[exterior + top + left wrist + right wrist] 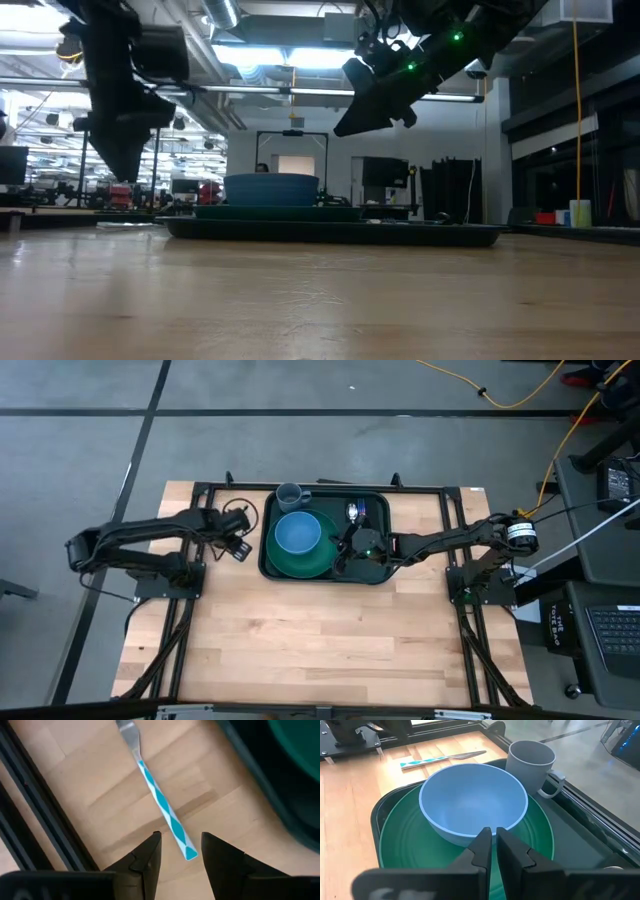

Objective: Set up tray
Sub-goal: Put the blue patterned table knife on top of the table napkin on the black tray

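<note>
We count one tray (377, 574), one green plate (395, 850), one blue bowl (472, 800), one grey mug (530, 762), one knife (162, 805), two claws.

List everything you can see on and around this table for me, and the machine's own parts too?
tray: one, dark green, far middle of the table
plate: one, green, round, in the tray
bowl: one, light blue, on the plate
mug: one, grey, in the tray's far corner beside the bowl
knife: one, blue-and-white patterned handle, flat on the wood left of the tray
table: one, light wood
left claw: one, dark, open, over the knife's handle end
right claw: one, dark, shut, above the tray near the bowl
</note>
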Robot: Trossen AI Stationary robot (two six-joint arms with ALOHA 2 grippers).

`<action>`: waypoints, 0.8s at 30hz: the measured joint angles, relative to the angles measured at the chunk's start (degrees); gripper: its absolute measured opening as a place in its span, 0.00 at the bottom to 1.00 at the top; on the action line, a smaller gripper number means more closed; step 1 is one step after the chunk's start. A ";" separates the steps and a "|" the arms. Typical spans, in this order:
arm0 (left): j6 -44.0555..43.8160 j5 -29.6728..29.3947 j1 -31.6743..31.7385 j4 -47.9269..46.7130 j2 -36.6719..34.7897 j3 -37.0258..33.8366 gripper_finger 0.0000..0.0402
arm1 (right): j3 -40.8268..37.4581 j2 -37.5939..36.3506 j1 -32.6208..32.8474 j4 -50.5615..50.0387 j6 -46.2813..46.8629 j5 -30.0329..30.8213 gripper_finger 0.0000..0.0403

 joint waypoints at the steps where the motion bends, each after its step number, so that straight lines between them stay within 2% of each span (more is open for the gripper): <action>1: -0.02 0.00 0.00 0.06 1.21 0.00 0.33 | 0.00 0.00 0.00 0.00 0.00 0.00 0.08; 12: -2.01 1.35 -0.06 0.76 10.18 0.00 0.34 | 0.00 0.00 -0.01 0.00 0.06 0.02 0.08; 24: -3.64 1.27 -0.04 3.46 14.46 0.00 0.37 | 0.00 0.00 0.01 -0.04 -0.04 0.00 0.08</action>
